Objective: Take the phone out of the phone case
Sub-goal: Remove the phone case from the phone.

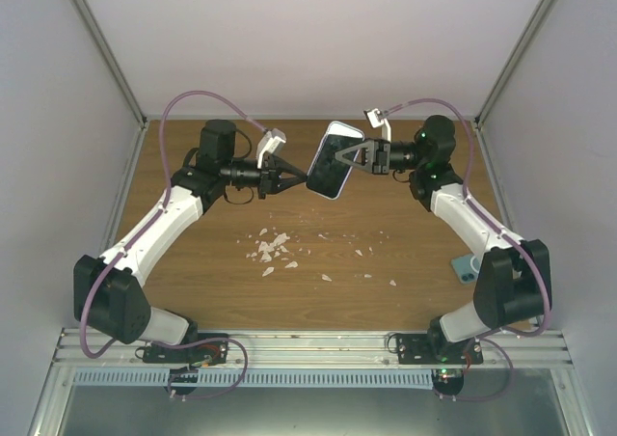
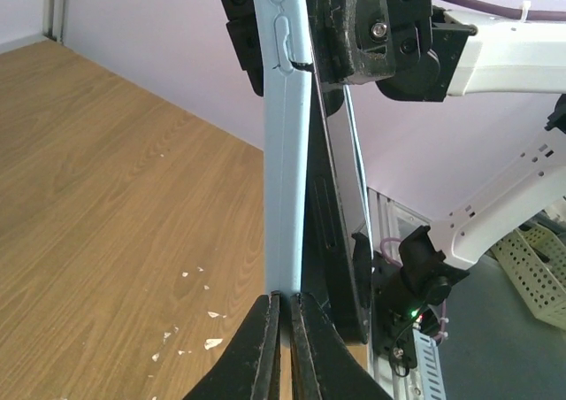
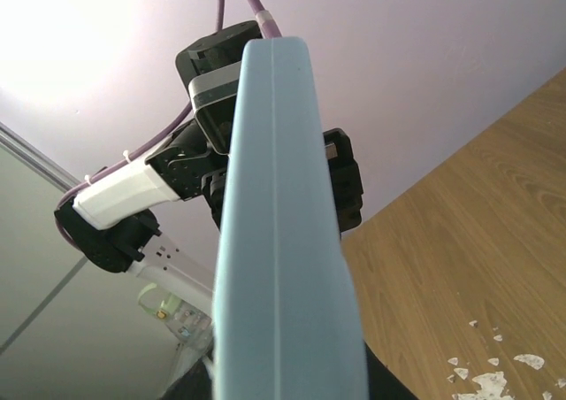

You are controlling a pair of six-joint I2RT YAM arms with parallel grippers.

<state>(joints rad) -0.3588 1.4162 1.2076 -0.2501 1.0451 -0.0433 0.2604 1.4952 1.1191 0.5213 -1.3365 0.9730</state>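
The phone [image 1: 333,161] in its light blue case is held in the air over the back of the table, between both grippers. My left gripper [image 1: 292,177] is shut on the case's edge; in the left wrist view its fingertips [image 2: 283,304] pinch the thin blue case wall [image 2: 287,152]. Beside that wall the black phone [image 2: 340,232] stands slightly apart from the case at this end. My right gripper [image 1: 362,154] clamps the other end across case and phone [image 2: 371,28]. In the right wrist view the case's edge [image 3: 283,241] hides my right fingers.
White crumbs [image 1: 273,248] lie scattered on the wooden table [image 1: 193,262] below the phone. A small light blue object [image 1: 468,267] lies at the table's right edge, partly behind the right arm. Grey walls close in the back and both sides.
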